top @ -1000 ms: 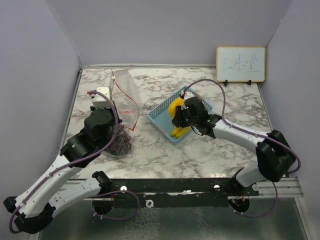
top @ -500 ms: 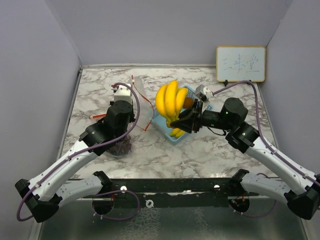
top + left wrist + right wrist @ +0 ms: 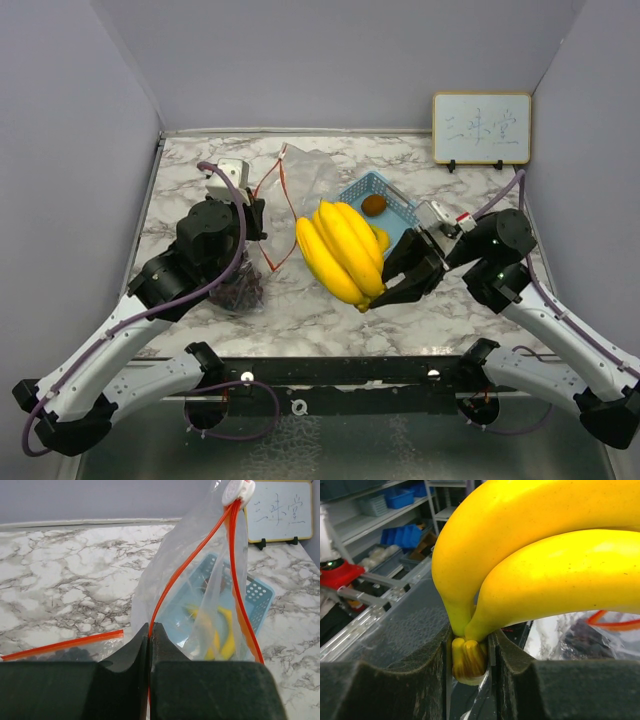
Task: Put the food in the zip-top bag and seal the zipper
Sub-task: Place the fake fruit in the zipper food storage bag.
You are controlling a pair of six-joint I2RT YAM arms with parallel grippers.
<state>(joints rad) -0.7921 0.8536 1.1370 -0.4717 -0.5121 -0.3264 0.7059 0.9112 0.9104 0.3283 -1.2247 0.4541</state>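
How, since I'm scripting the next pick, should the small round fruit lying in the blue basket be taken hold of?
Probably across its widest middle, coming straight down from above. The small round fruit shows no handle, so opposite sides of its body are the only hold. It lies inside the blue basket, whose walls stand around it and would likely block jaws from the side.

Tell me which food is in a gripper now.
The banana bunch, clamped by its stem in the right gripper; the grapes lie in the bag, the small round fruit in the blue basket.
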